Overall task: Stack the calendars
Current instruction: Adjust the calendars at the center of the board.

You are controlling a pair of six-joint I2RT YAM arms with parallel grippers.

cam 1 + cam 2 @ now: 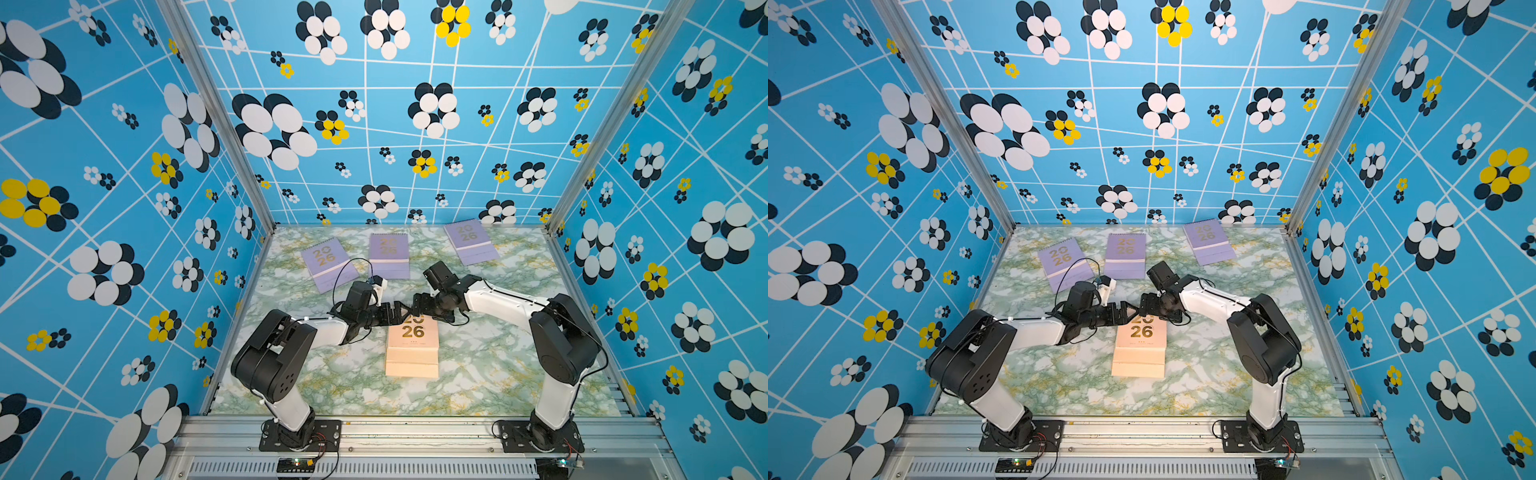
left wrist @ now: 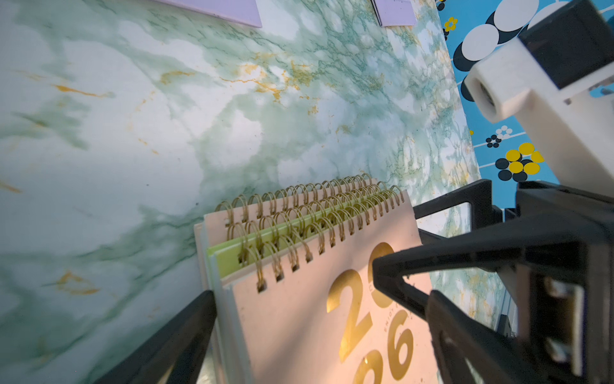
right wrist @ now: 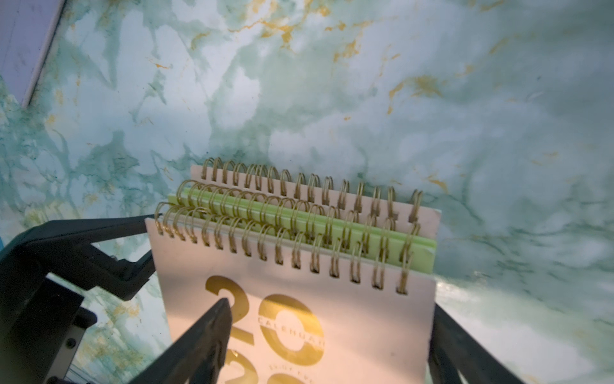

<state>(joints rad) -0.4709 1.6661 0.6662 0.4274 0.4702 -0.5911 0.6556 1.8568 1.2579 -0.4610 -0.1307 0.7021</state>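
Observation:
Three calendars lie stacked at the table's middle (image 1: 412,349) (image 1: 1140,349): a peach one (image 2: 299,316) (image 3: 349,316) on top, a yellow-green one (image 2: 232,259) (image 3: 418,252) under it, and another peach one (image 2: 265,212) at the bottom. Three lilac calendars (image 1: 328,264) (image 1: 389,255) (image 1: 470,241) lie flat in a row at the back. My left gripper (image 1: 399,311) (image 2: 319,332) and right gripper (image 1: 417,309) (image 3: 332,332) meet tip to tip over the stack's spiral end. Both are open. Each has one finger over the top cover and one beside the stack's edge.
The green marbled table (image 1: 478,361) is boxed in by blue patterned walls on three sides. An aluminium rail (image 1: 415,432) carrying both arm bases runs along the front edge. Both forearms reach inward from the front corners.

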